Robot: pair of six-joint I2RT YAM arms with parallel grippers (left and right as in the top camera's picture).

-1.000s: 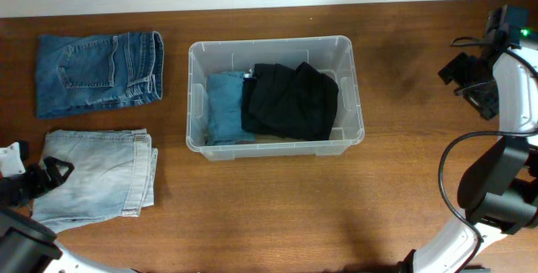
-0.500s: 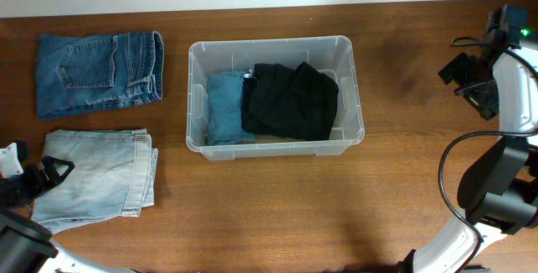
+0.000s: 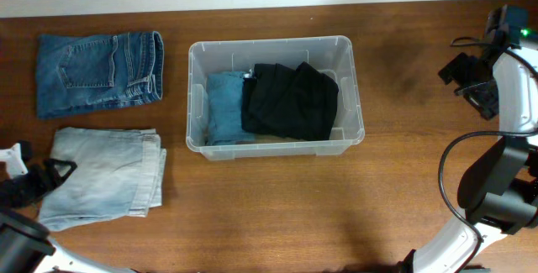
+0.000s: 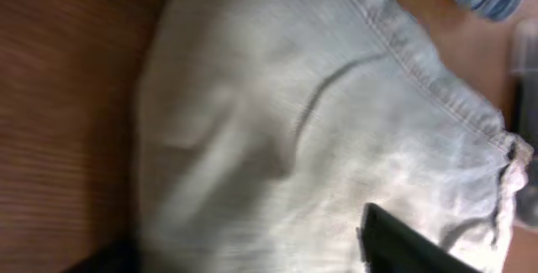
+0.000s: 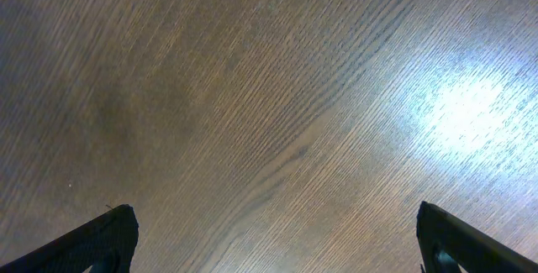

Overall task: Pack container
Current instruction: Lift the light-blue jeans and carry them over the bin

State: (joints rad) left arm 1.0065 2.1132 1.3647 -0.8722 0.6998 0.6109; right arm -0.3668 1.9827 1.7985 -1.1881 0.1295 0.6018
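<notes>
Denim at lower left has moved: the pale, washed-out folded jeans sit further right than half a second ago, their edge nearer the container. Our left end effector is at their left hem. The wrist view is blurred, but the gripper is still closing and not yet clamped on them. We judge this the start of bringing them over.

Above lie darker blue folded jeans with thick seams. The container, clear hard plastic with rounded corners, stands at centre on the wooden table, holding teal cloth and a soft black garment. At far right, our right end effector hangs with fingers wide apart.
</notes>
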